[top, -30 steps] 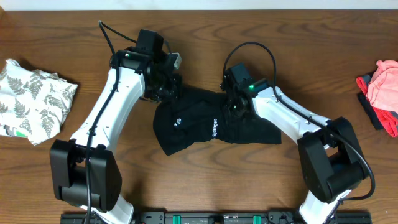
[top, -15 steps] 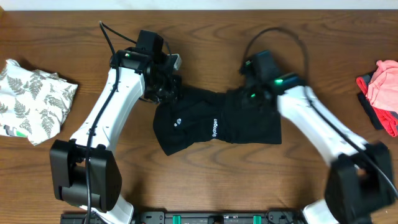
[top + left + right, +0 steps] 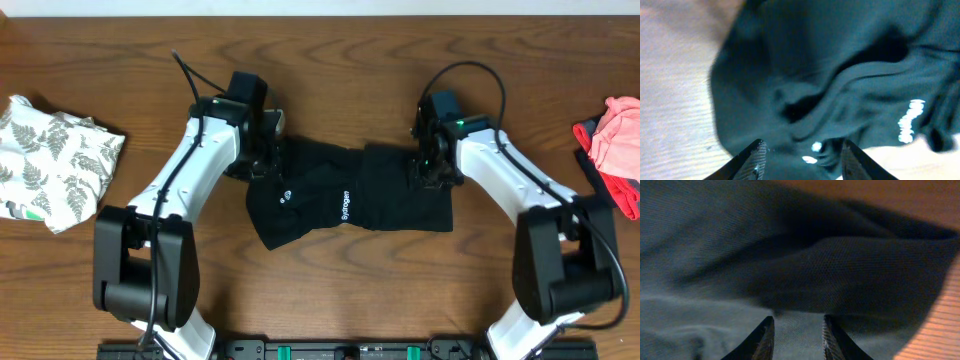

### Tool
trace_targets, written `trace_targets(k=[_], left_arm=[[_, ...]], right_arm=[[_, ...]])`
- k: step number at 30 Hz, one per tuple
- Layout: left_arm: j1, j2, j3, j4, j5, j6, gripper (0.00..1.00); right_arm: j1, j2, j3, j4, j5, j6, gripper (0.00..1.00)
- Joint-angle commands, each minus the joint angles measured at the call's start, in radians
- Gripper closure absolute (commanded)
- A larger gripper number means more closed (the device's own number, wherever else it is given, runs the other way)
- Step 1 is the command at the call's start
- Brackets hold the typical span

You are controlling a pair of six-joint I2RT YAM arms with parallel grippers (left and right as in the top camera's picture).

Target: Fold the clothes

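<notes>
The black garment (image 3: 340,205) lies bunched at the centre of the bench (image 3: 330,50). The left jaws stand open over its upper left edge, with nothing between them. The right jaws are slightly parted above its upper right corner, gripping nothing. A fern-print piece (image 3: 55,160) sits at far left, pink pieces (image 3: 612,140) at far right.

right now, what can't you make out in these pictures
Pink clothes: cut off by the overhead view's right edge.
Lettering on the black garment: readable overhead, but blurred in the left wrist view.
Right hand: its own view is blurred and the arm covers it overhead, so whether it pinches cloth is unclear.
</notes>
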Motion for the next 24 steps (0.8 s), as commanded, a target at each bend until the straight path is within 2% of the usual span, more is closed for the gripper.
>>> trace_targets(k=[1, 4, 8, 12, 17, 24], left_arm=[[0.02, 0.015, -0.018, 0.004, -0.129, -0.054, 0.49], [0.047, 0.022, -0.034, 0.017, -0.142, -0.083, 0.49], [0.085, 0.053, -0.066, 0.054, -0.121, -0.124, 0.43], [0.095, 0.114, -0.076, 0.084, 0.018, -0.043, 0.43], [0.095, 0.183, -0.076, 0.109, 0.063, -0.019, 0.43], [0.095, 0.229, -0.076, 0.104, 0.378, 0.134, 0.43]], right_arm=[[0.002, 0.013, -0.002, 0.001, 0.007, 0.01, 0.7], [0.002, 0.013, -0.002, 0.002, 0.006, 0.007, 0.7], [0.003, 0.013, -0.002, 0.0, 0.007, 0.007, 0.7], [0.003, 0.013, -0.002, 0.0, 0.006, 0.007, 0.71], [0.003, 0.013, -0.002, -0.006, 0.007, 0.007, 0.71], [0.003, 0.013, -0.002, -0.006, 0.007, 0.007, 0.71]])
